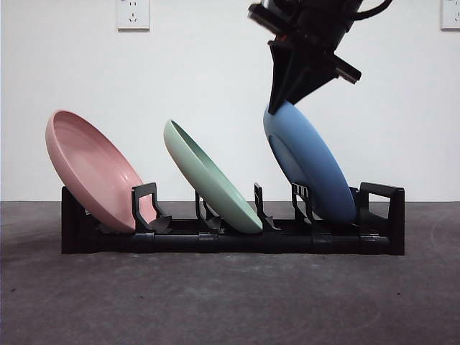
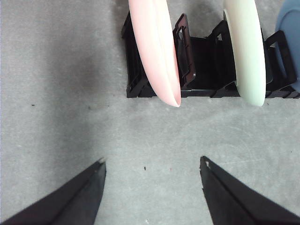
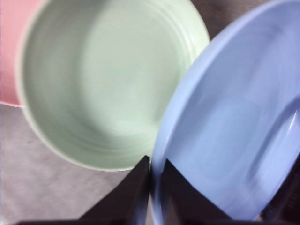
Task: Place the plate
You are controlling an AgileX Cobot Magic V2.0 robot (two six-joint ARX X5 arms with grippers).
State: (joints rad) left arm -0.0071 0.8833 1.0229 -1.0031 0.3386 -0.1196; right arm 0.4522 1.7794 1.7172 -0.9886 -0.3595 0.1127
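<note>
Blue plate (image 1: 309,165) pinched at its upper rim between the narrow-set jaws of the right gripper (image 1: 282,97), one jaw on each face, leaning in the end slot of the black rack (image 1: 230,241). Beyond those jaws, green plate (image 3: 108,79) and pink plate (image 3: 9,51). Left gripper (image 2: 152,164) spread wide over bare tabletop (image 2: 56,93), holding nothing, rack well ahead of its jaws.

Blue plate (image 2: 291,28) cropped by frame edge
</note>
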